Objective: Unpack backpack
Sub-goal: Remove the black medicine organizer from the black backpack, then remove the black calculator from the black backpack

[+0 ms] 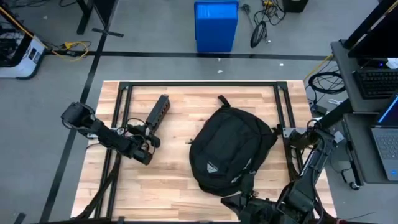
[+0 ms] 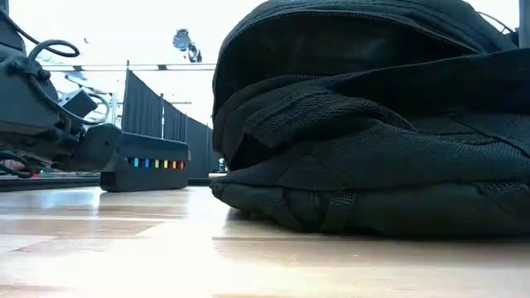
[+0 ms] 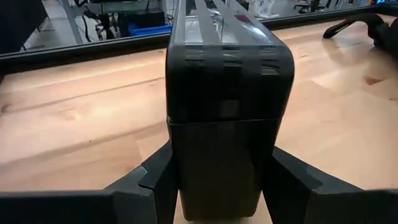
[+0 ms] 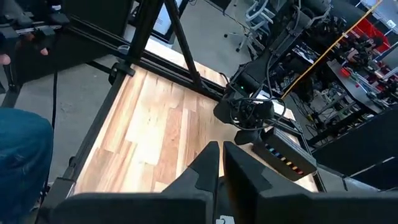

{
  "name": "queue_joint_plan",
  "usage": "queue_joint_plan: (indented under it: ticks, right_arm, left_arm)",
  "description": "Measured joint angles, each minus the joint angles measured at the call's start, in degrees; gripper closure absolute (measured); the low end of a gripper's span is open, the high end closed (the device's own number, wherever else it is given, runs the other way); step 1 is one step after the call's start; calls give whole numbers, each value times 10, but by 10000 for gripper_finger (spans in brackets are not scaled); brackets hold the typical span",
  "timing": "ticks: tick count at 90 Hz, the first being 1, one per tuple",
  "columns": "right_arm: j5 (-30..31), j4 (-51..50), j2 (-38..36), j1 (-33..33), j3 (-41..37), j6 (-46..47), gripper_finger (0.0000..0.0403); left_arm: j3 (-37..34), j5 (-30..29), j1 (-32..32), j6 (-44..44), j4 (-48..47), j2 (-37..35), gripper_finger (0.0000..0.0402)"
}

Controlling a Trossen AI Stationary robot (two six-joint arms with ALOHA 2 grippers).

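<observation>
The black backpack point(image 1: 230, 149) lies flat on the wooden table, right of centre, with its white logo patch up. In the low view it fills the right side point(image 2: 373, 124). My left gripper point(image 1: 148, 142) is at the table's left, shut on a long black box point(image 1: 158, 115) with a row of coloured dots point(image 2: 157, 163). My right gripper point(image 4: 221, 155) hovers shut near the table's front edge point(image 1: 242, 202), beside the backpack's near end, holding nothing that I can see. My left gripper pinches the long black box at its near end, one finger point(image 3: 155, 180) on each long side point(image 3: 180, 155). The fingers lie level and point along the box toward the table's far edge. The box's far end point(image 2: 145, 178) rests on the table.
A black metal frame point(image 1: 199, 84) runs around the table's edges. A blue bin point(image 1: 216, 25) stands on the floor beyond the far edge. Bare wood shows between the box and the backpack point(image 1: 180, 149) and along the near left point(image 1: 155, 193).
</observation>
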Motion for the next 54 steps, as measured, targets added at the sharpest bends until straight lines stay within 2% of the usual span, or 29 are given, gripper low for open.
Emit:
queue_joint_plan:
  ticks: [15, 24, 30, 42, 54]
  right_arm:
    - [0, 0, 0, 0, 0, 0, 397]
    - [0, 0, 0, 0, 0, 0, 397]
    - [0, 0, 0, 0, 0, 0, 397]
    - [0, 1, 0, 0, 0, 0, 397]
    - [0, 1, 0, 0, 0, 0, 397]
  left_arm:
    - [1, 0, 2, 0, 5, 7, 235]
    - [1, 5, 3, 0, 5, 8, 215]
    - [0, 39, 4, -4, 7, 9, 199]
    - [0, 43, 4, -2, 3, 9, 174]
    - [0, 35, 4, -2, 1, 9, 167]
